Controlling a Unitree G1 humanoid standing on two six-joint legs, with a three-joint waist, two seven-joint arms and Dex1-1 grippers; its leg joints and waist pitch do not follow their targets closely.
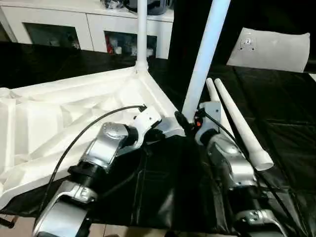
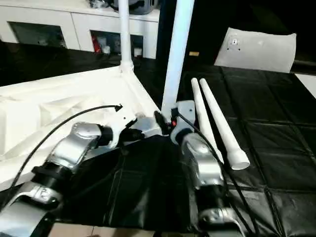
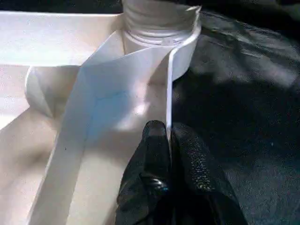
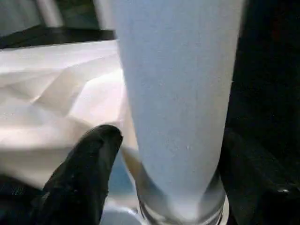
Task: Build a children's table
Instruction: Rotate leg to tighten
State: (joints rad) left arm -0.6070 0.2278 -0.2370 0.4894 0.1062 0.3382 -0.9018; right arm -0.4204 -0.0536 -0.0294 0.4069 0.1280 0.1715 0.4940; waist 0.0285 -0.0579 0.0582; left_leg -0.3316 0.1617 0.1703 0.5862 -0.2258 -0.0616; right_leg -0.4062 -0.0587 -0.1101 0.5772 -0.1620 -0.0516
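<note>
Left gripper [image 3: 168,140] pinches the tabletop's rim [image 3: 168,84]; right gripper [image 4: 164,154] straddles the upright leg [image 4: 178,93], fingers apart; black mat [image 1: 163,187] at six o'clock.

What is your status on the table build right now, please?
Left gripper shut, pinching tabletop rim. Right gripper astride near corner leg, jaws not tight on it. Far leg standing in its socket, two legs lying loose.
</note>
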